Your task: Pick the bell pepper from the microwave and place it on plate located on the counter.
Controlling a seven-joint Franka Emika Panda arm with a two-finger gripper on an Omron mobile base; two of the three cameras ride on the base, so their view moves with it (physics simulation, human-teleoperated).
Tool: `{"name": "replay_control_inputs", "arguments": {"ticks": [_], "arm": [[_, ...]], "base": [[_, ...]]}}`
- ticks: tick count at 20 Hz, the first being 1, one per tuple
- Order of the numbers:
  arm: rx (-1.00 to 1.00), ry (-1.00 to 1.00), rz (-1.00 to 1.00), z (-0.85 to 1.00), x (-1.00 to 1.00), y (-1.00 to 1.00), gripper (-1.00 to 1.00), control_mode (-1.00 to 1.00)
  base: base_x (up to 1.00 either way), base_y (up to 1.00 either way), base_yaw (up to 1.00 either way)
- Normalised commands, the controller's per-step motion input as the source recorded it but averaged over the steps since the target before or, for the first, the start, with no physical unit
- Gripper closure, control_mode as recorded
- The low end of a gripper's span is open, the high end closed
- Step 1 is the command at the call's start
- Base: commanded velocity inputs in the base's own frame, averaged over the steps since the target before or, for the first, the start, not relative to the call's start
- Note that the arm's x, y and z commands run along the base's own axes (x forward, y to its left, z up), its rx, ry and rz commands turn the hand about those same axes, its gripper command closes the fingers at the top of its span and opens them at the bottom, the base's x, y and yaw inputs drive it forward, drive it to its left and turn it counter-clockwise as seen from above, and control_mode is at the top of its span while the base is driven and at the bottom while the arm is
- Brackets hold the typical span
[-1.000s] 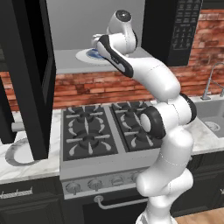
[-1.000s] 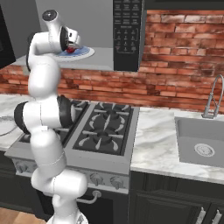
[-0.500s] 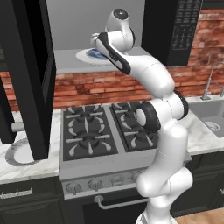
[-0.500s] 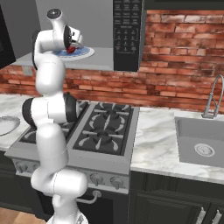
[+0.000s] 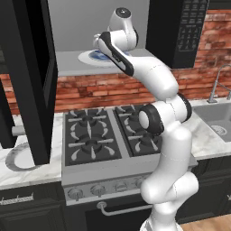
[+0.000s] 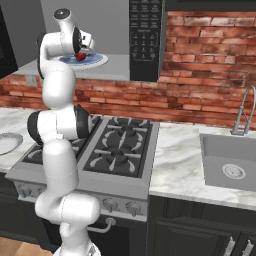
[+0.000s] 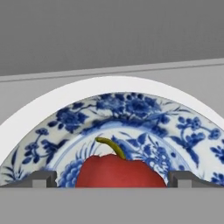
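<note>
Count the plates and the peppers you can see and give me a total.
Plates: 2, the blue patterned plate in the microwave and the plain plate on the counter.
Bell pepper: 1.
Total: 3.

No legible text; the microwave (image 6: 145, 40) keypad is too small to read.

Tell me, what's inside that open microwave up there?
A red bell pepper sits on a blue patterned plate on the microwave floor, between the open tool's fingertips. The pepper's lower part is cut off from view.
</note>
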Motion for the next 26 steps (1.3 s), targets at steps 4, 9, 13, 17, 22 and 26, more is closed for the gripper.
{"name": "replay_control_inputs", "arguments": {"ticks": [4, 9, 13, 17, 22, 26], "arm": [[0.0, 0.0, 0.0, -0.03, 0.0, 0.0, -1.0, -1.0], [0.0, 0.0, 0.0, 0.0, 0.0, 0.0, -1.0, -1.0], [0.0, 0.0, 0.0, 0.0, 0.0, 0.0, 1.0, -1.0], [0.0, 0.0, 0.0, 0.0, 0.0, 0.0, 1.0, -1.0], [0.0, 0.0, 0.0, 0.0, 0.0, 0.0, 1.0, -1.0], [0.0, 0.0, 0.0, 0.0, 0.0, 0.0, 1.0, -1.0]], "base": [[0.0, 0.0, 0.0], [0.0, 0.0, 0.0], [0.0, 0.0, 0.0], [0.0, 0.0, 0.0], [0.0, 0.0, 0.0], [0.0, 0.0, 0.0]]}}
